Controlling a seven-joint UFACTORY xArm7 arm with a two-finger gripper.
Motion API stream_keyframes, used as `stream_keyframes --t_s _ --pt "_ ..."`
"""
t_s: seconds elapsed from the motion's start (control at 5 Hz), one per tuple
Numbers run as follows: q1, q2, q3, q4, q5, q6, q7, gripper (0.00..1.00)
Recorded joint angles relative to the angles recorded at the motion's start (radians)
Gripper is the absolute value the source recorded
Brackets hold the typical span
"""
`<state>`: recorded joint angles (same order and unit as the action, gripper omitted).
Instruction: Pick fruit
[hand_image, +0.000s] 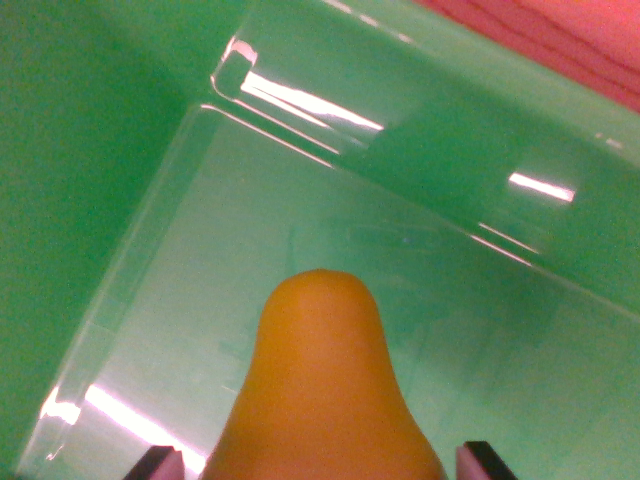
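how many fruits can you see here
1. An orange pear sits at the bottom centre, between the gripper fingertips, over a green bin. Others may lie outside this close view.

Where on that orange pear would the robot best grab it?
Probably across the wide lower body of the pear, straight on as the gripper is lined up now, one finger on each side. The top narrows to a neck that fingers could slip off.

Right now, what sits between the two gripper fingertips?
The wrist view shows the orange pear-shaped fruit filling the gap between the fingertips, above the green bin. Contact cannot be told.
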<state>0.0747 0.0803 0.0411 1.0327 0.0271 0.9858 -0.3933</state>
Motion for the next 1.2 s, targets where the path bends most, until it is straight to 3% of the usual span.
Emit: stream_keyframes --t_s 0.2,0.4,0.6,0.8,1.0,1.2 --pt "0.0000 0.000 0.000 0.000 0.0000 0.000 0.000 1.00" --pt "-0.0005 -0.018 0.000 0.031 0.0001 0.049 0.001 1.00" --pt "-0.0005 -0.018 0.000 0.031 0.0001 0.049 0.001 1.00" --pt "-0.0009 -0.036 0.000 0.060 0.0002 0.096 0.001 1.00" --pt "-0.0009 -0.036 0.000 0.060 0.0002 0.096 0.001 1.00" --pt "-0.0014 -0.053 0.000 0.088 0.0004 0.141 0.002 1.00"
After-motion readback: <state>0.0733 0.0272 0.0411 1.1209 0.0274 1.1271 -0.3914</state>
